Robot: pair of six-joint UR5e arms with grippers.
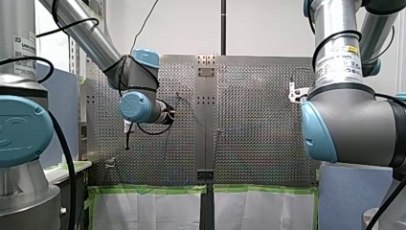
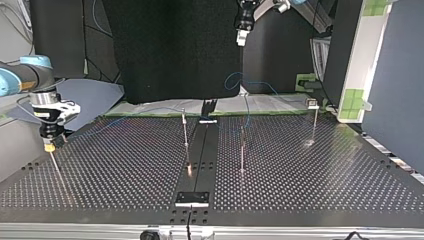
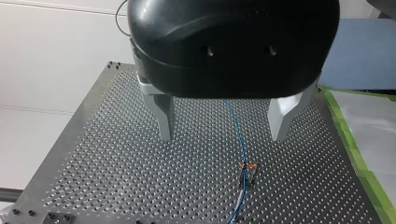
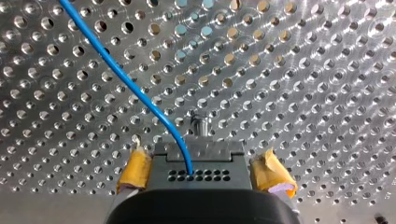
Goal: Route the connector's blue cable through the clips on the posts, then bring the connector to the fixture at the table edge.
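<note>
In the right wrist view a grey connector (image 4: 198, 156) sits between the yellow pads (image 4: 137, 171) of my right gripper (image 4: 203, 176), held above the perforated table. Its blue cable (image 4: 126, 81) runs out ahead over the holes. In the top view my right gripper (image 2: 49, 146) hangs at the table's left edge. My left gripper (image 3: 223, 137) is open, high above the table, metal fingers (image 3: 163, 119) wide apart. Under it the blue cable (image 3: 238, 135) passes a small clip post (image 3: 247, 170). In the top view my left gripper (image 2: 242, 36) is high at the back.
Thin posts (image 2: 185, 131) (image 2: 243, 150) (image 2: 314, 122) stand across the table's middle and right. A small plate fixture (image 2: 192, 198) lies at the near edge. Loose blue cable (image 2: 240, 80) loops behind the table's far edge. Green tape (image 3: 355, 154) borders the table.
</note>
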